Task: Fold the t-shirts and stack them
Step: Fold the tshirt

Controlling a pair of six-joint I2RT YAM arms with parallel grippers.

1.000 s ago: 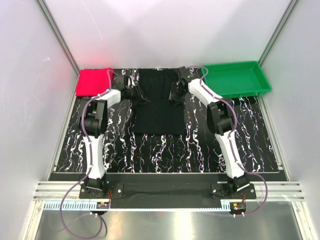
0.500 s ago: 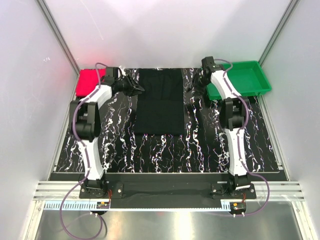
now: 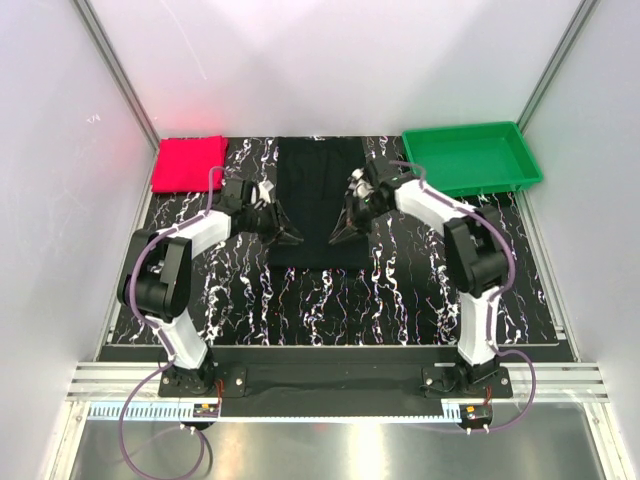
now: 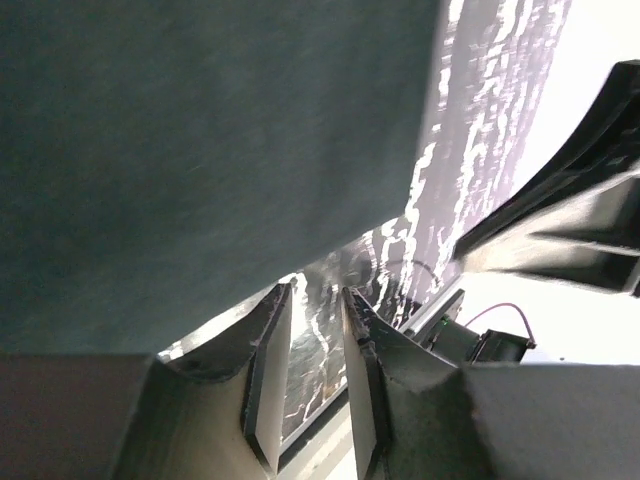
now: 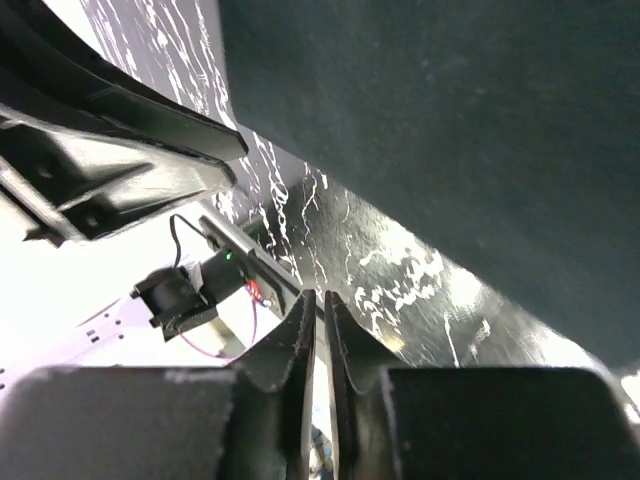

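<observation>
the black t-shirt (image 3: 320, 190) lies folded in a long strip mid-way across my surface (image 3: 400, 290). the pinkish-red t-shirt (image 3: 188, 165) sits folded in the far left corner, well apart from it. my left pincer (image 3: 292, 238) hangs at the strip's near left edge, fingers a narrow gap apart, nothing between. my right pincer (image 3: 337, 236), over the near right part, is almost pressed together, empty. a green tray (image 3: 470, 158) sits far right.

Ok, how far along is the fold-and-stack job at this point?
Done: the red t-shirt lies folded in the far left corner. In hand: the black t-shirt is a narrow strip, with the left gripper and right gripper at its near end, neither holding cloth. Left: fold it shorter, then stack both.
</observation>
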